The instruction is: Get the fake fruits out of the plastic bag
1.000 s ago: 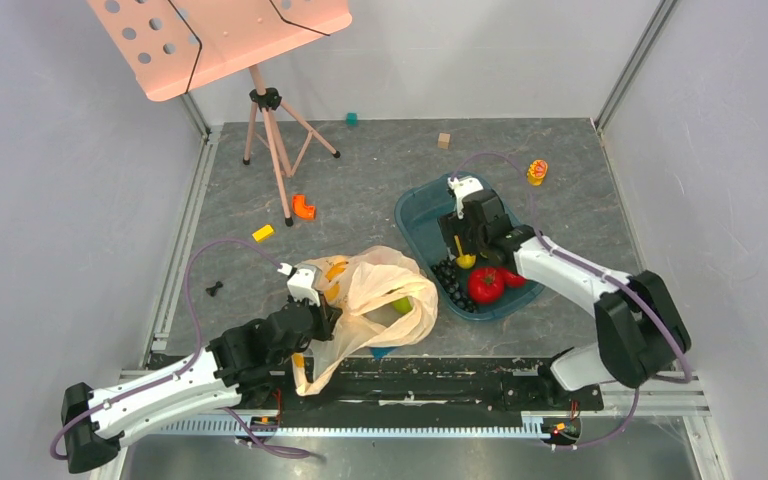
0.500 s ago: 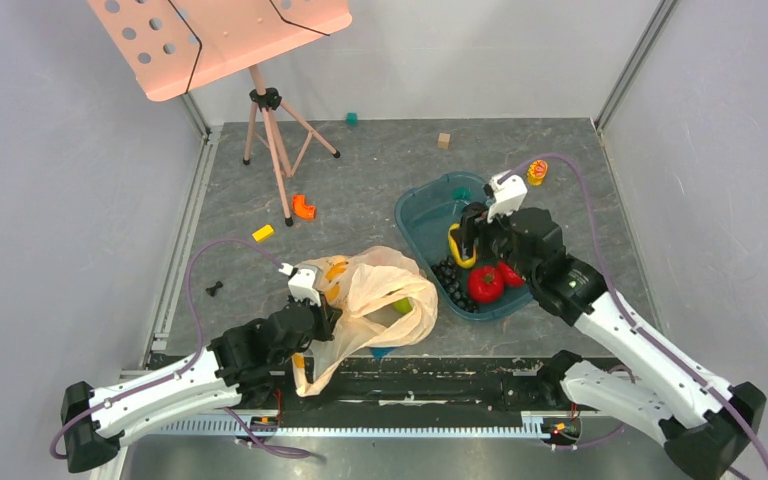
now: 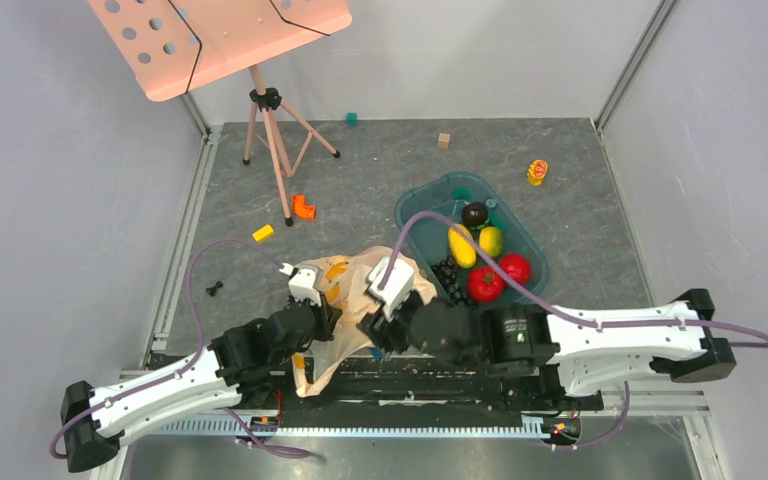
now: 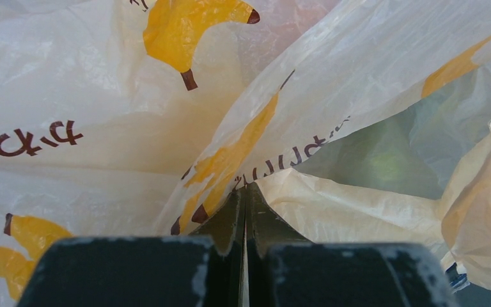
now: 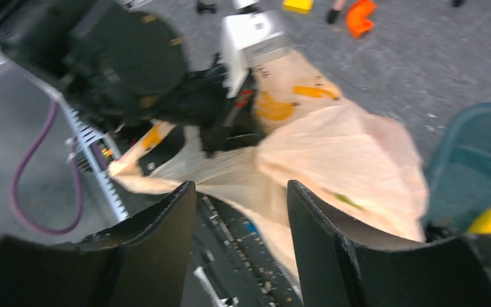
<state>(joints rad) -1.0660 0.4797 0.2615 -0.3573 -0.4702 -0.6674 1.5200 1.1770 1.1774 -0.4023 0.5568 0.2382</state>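
The plastic bag (image 3: 352, 288), cream with banana prints, lies crumpled at the near edge of the table. My left gripper (image 4: 244, 192) is shut on a fold of the bag (image 4: 358, 211) at its left rim (image 3: 325, 320). A green pear (image 4: 387, 163) shows dimly through the film. My right gripper (image 5: 241, 188) hovers open over the bag's near side (image 3: 378, 335), nothing between its fingers. In the teal tray (image 3: 415, 225) lie a yellow banana-like piece (image 3: 460, 246), a lemon (image 3: 491, 241) and a red apple (image 3: 485, 285).
The tray also holds black grapes (image 3: 447, 276), a dark plum (image 3: 475, 213) and another red fruit (image 3: 516, 267). A pink music stand on a tripod (image 3: 265, 110) stands at the back left. Small blocks are scattered about: orange (image 3: 303, 207), yellow (image 3: 263, 233), teal (image 3: 351, 118).
My right arm has swung from the tray across to the bag, leaving the yellow fruit in the tray, and its jaws have narrowed somewhat. The left gripper has not moved.
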